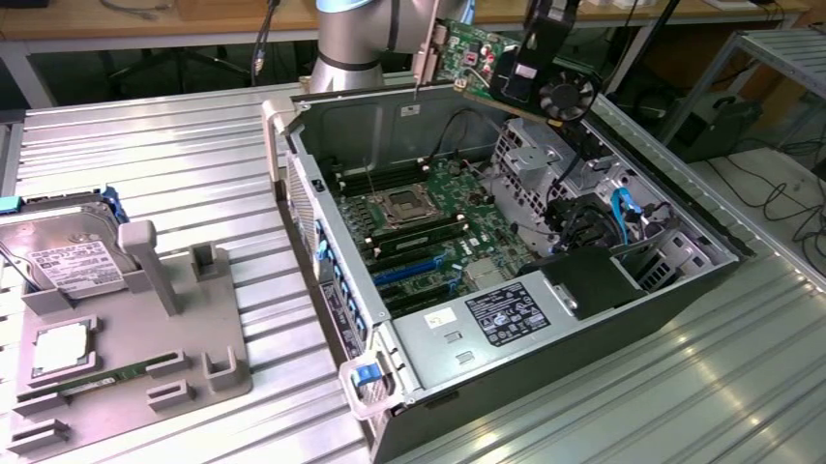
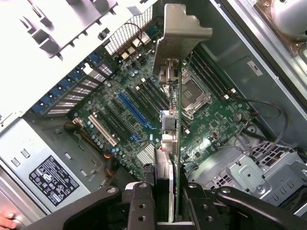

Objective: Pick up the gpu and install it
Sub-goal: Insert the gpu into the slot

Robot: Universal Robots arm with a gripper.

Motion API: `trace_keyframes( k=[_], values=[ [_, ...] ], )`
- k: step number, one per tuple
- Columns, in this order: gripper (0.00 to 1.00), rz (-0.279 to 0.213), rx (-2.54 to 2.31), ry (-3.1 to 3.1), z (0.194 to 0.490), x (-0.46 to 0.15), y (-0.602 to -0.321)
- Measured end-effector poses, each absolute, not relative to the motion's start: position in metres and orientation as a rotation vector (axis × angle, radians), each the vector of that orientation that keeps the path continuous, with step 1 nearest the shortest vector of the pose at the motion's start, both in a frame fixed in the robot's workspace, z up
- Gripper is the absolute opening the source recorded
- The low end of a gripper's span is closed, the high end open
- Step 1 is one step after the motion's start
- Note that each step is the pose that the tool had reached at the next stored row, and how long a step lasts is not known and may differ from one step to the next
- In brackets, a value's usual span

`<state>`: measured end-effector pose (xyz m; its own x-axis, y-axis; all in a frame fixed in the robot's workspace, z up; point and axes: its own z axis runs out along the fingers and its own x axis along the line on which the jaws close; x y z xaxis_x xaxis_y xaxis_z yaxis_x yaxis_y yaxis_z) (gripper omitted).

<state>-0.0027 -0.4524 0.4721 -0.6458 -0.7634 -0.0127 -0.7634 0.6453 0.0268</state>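
Black gripper is pinching the thin green-and-black gpu card at twelve o'clock above the open metal case, so I'd keep it upright and square to the long blue slot.

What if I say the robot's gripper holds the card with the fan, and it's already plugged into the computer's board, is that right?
Not plugged in. The gripper holds the gpu, but the exterior view shows it up in the air above the open computer case, off the motherboard.

Robot arm, single, with gripper
Arm upright; gripper raised and pointing down, both fingers clamped on the gpu edge
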Motion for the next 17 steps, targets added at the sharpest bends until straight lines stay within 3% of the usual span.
trace_keyframes(
  k=[17],
  values=[
    [0.28, 0.047, -1.449, 2.788, 0.472, -0.0027, -0.4524]
  ],
)
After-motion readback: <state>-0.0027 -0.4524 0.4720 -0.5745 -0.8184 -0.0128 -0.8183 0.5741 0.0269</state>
